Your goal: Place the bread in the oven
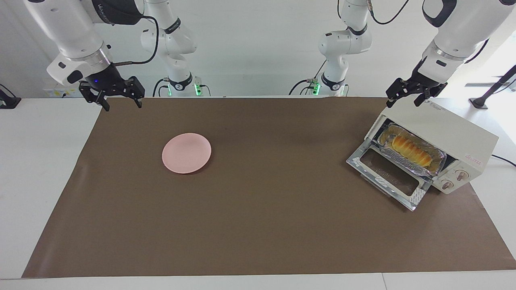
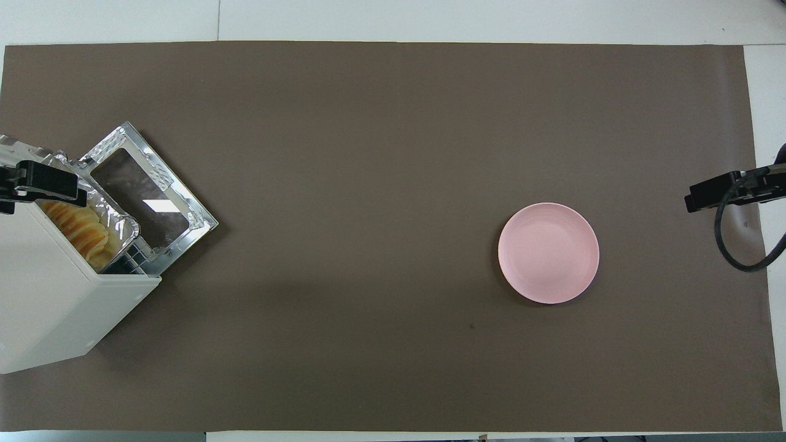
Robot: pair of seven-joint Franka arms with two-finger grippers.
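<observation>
The cream-white oven stands at the left arm's end of the table, its glass door dropped open. The bread, a golden loaf, lies in a crinkled foil tray on the rack in the oven's mouth; from overhead the bread partly shows past the oven's top edge. My left gripper hangs open and empty just over the oven's top corner nearest the robots. At the right arm's end, my right gripper waits open and empty over the mat's edge.
A pink round plate with nothing on it lies on the brown mat, toward the right arm's end. The open oven door juts out onto the mat. White table borders the mat.
</observation>
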